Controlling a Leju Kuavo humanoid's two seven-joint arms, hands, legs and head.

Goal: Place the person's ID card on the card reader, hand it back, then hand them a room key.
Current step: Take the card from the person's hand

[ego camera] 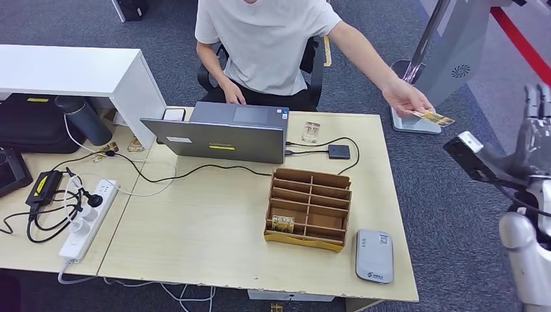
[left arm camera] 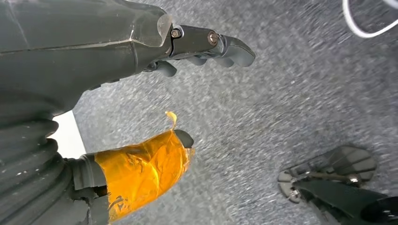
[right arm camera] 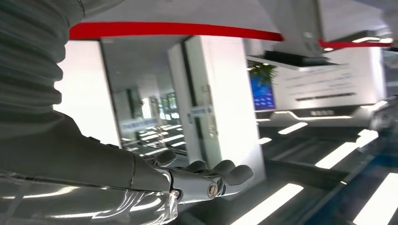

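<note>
ID card (ego camera: pixel 431 117): pinched in the person's hand (ego camera: pixel 406 99), held out past the table's (ego camera: pixel 208 227) 2 o'clock corner, apart from the robot. Card reader (ego camera: pixel 373 255): grey, flat on the table at 5 o'clock, just beside the cardboard organizer (ego camera: pixel 309 208). Room key (ego camera: pixel 282 223): upright in the organizer's near-left slot. Right hand (ego camera: pixel 534 133): raised at 3 o'clock, fingers extended, nothing held. Left hand (left arm camera: pixel 141 117): hanging over carpet, fingers apart, unladen.

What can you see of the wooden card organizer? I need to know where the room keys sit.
The wooden card organizer is a light brown box of thin board, split by dividers into two columns of shallow slots. It lies on the pale desk, between the laptop and the grey card reader. One patterned card stands in its near left slot; the other slots look empty.
</note>
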